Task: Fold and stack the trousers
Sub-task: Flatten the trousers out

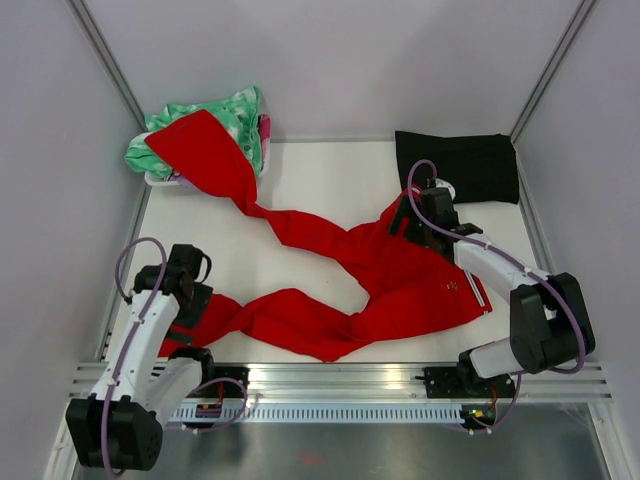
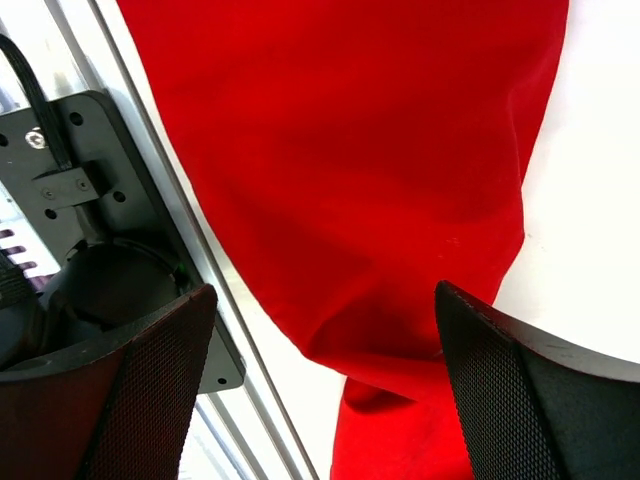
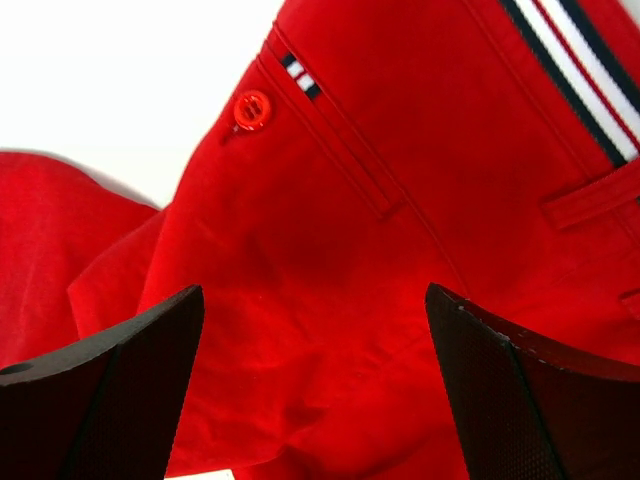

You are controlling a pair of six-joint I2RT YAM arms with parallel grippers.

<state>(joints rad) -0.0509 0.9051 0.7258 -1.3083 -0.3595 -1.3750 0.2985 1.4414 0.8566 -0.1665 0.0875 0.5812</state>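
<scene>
Trousers (image 1: 400,285) are nowhere near folded, as far as I can see.

From overhead, they're sprawled open across the table (image 1: 330,180). The waist is on the right. One leg snakes off to the far left corner and lies over the green-and-white garment (image 1: 215,120). The other leg curls along the near edge toward the left gripper (image 1: 196,312). The right gripper (image 1: 408,218) is over the far edge of the waist end. I'd say no fold has been made and the stacking is all left to do. My guess is the black folded cloth (image 1: 470,165) in the far right corner is where they'll end up.

Count from here: one pair of trousers with two legs, one black cloth, one mottled garment, two arms.

The left wrist camera shows the left gripper's fingers (image 2: 150,390) spread wide with nothing pinched. One red leg runs below and between them, right beside the metal rail (image 2: 150,200) at the table edge. Can't tell if the fingertips touch the fabric.

On the right wrist camera it's the same deal, with the fingers (image 3: 100,390) wide apart and gripping nothing. They hang over the seat of the trousers. I count one red button (image 3: 251,109) by a pocket seam, and one striped waistband trim (image 3: 580,70) along the top right.
</scene>
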